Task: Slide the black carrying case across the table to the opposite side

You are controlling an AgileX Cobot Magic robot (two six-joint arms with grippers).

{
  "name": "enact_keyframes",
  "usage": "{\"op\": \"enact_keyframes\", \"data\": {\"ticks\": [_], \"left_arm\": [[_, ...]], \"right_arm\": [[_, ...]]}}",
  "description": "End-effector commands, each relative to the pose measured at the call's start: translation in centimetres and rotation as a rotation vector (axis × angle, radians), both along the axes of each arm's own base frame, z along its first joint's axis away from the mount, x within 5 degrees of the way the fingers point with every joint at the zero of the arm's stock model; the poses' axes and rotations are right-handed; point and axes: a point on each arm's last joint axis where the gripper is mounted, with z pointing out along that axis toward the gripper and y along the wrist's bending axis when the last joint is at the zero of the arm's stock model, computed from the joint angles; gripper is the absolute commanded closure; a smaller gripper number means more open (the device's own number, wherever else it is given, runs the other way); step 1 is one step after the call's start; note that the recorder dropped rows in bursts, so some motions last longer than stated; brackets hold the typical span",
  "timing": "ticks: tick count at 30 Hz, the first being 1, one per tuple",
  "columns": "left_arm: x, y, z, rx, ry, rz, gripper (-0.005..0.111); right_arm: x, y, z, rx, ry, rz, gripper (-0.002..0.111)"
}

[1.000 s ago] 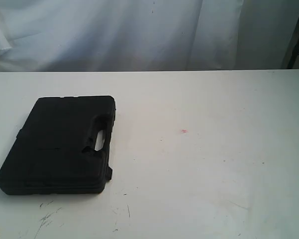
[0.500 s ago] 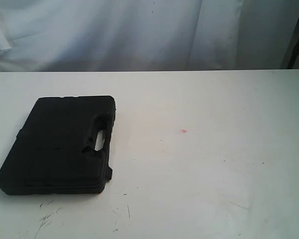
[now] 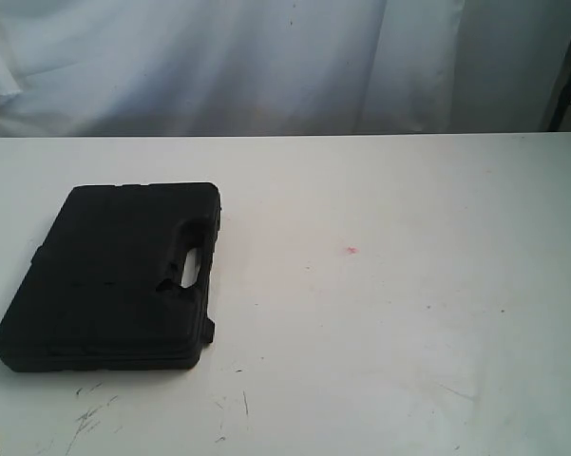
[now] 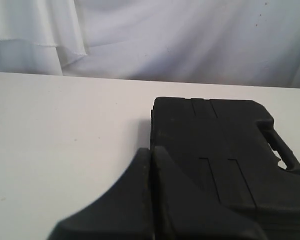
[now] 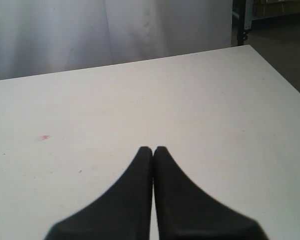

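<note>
left gripper: jaws pressed together | right gripper: jaws pressed together (tips meeting on both)

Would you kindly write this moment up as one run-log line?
case: flat on table, left side | left hand: shut, empty | right hand: shut, empty

The right gripper hangs over the white surface, its black jaws pressed together tip to tip. A small red spot marks the surface. A white curtain hangs beyond the far edge.
</note>
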Motion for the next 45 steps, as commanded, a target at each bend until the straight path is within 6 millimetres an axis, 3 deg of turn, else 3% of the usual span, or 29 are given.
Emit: {"op": "enact_keyframes", "data": {"ticks": [1, 8, 22, 24, 32, 41, 45], "left_arm": [[0.2, 0.0, 1.3, -0.033, -0.139, -0.002, 0.107], [-0.1, 0.1, 4.1, -0.037, -0.445, 0.010, 0.107], [-0.4, 0.2, 5.1, -0.065, -0.559, 0.011, 0.107], [-0.3, 0.1, 4.8, -0.090, -0.522, 0.009, 0.107], [-0.5, 0.0, 10.9, -0.070, -0.440, -0.001, 0.107], [4.5, -0.1, 17.0, -0.106, -0.116, -0.006, 0.107], [7.3, -0.2, 17.9, -0.101, 0.101, -0.009, 0.107]], "right_arm": [[0.0, 0.0, 0.0, -0.002, -0.006, -0.002, 0.108], [0.0, 0.0, 0.0, -0.002, -0.006, -0.002, 0.108], [0.0, 0.0, -0.1, -0.002, -0.004, -0.002, 0.108], [0.0, 0.0, -0.1, -0.002, -0.002, -0.002, 0.108], [0.0, 0.0, -0.1, -0.002, -0.002, -0.002, 0.108], [0.0, 0.0, -0.1, -0.002, -0.002, -0.002, 0.108], [0.0, 0.0, -0.1, -0.002, -0.002, -0.002, 0.108]]}}
